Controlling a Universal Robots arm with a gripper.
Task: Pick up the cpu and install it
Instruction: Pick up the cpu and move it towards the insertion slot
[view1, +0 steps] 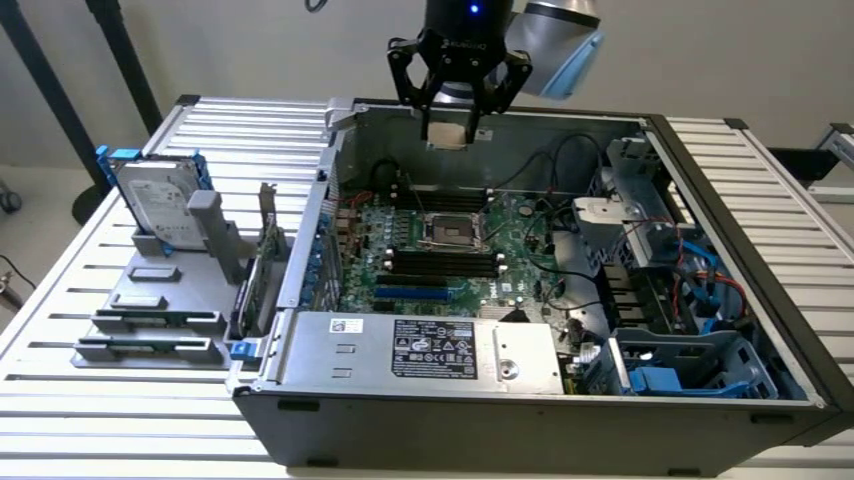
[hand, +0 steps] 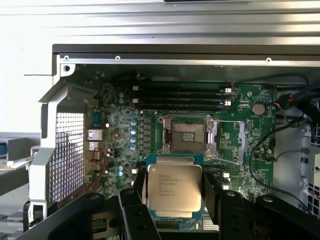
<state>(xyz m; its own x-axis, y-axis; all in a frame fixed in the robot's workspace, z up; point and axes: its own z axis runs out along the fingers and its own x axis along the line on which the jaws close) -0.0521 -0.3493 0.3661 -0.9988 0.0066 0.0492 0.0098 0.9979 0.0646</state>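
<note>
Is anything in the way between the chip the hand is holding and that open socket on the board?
Nothing visible. The hand holds the cpu over the open case, and the socket on the board lies uncovered. The memory sticks sit beside the socket, not over it.

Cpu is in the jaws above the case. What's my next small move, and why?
Probably lower the gripper slightly toward the open, empty socket: the cpu hangs well above the motherboard, roughly lined up with that socket in the exterior view.

Exterior view: high, outside computer case (view1: 534, 425), angled down. Wrist view: above gripper (hand: 174, 192), facing down, nearer. Shared: motherboard socket (view1: 450, 232) (hand: 189, 136).
</note>
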